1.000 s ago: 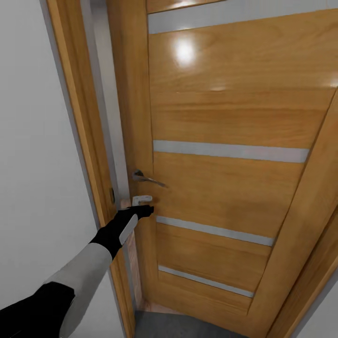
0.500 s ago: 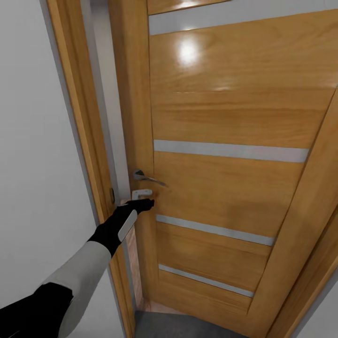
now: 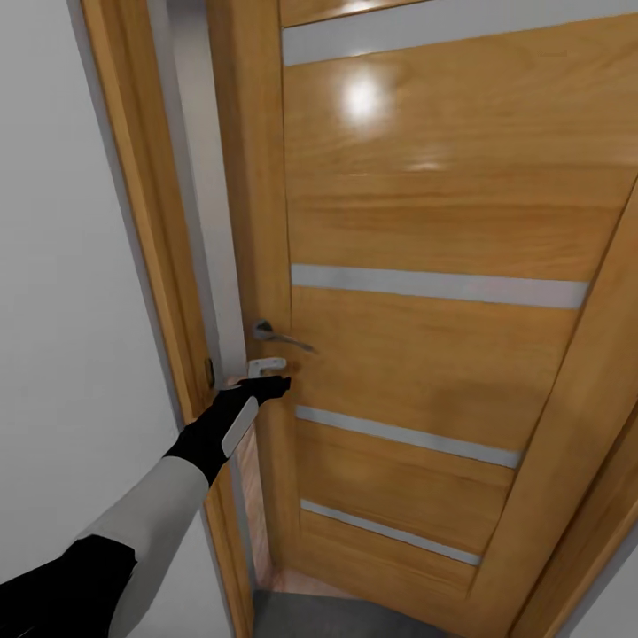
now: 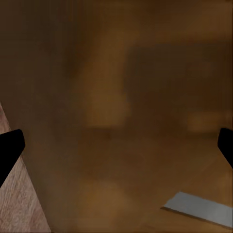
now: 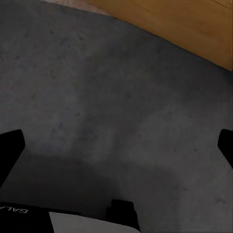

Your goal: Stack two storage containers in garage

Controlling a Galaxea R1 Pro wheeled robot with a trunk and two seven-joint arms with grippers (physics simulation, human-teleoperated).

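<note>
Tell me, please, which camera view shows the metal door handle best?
The head view: the door handle appears whole on the wooden door, just above the left gripper. The left wrist view gives blurred wood at close range, no handle recognizable. The right wrist view looks at the grey floor.

door (image 3: 425, 221): honey wood, pale grey slats; wall (image 3: 62, 310): white; floor (image 5: 97, 97): mottled dark grey concrete

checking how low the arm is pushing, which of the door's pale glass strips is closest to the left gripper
The third strip from the top, just below the handle. The left gripper rests against the door slightly above that strip's left end; the other strips sit clearly farther away.
</note>
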